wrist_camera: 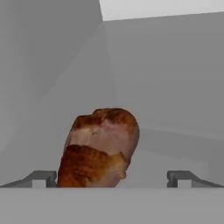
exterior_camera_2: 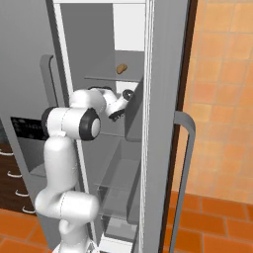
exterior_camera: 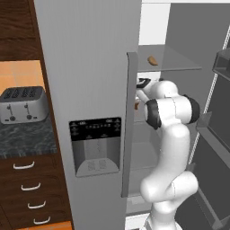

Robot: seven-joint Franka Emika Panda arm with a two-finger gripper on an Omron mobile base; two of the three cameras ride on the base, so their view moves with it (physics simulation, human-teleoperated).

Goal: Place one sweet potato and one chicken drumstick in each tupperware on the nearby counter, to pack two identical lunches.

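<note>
In the hand view a red-brown chicken drumstick (wrist_camera: 101,148) lies on a grey fridge shelf, close ahead. My gripper (wrist_camera: 113,179) is open, its two tips standing either side of the drumstick without touching it; the piece sits nearer the left tip. In the left base view the hand (exterior_camera: 143,83) reaches into the open fridge, with a sliver of the drumstick (exterior_camera: 136,106) showing just below it. A tan sweet potato (exterior_camera: 152,60) (exterior_camera_2: 121,68) rests on the shelf above. The marbled counter (exterior_camera: 27,137) is at the left. The tupperware is out of view.
The shut fridge door with its dispenser panel (exterior_camera: 95,146) and long handle (exterior_camera: 130,121) stands left of the arm. The open right door (exterior_camera_2: 165,123) with its curved handle (exterior_camera_2: 185,163) hems the arm in. A toaster (exterior_camera: 22,104) sits on the counter.
</note>
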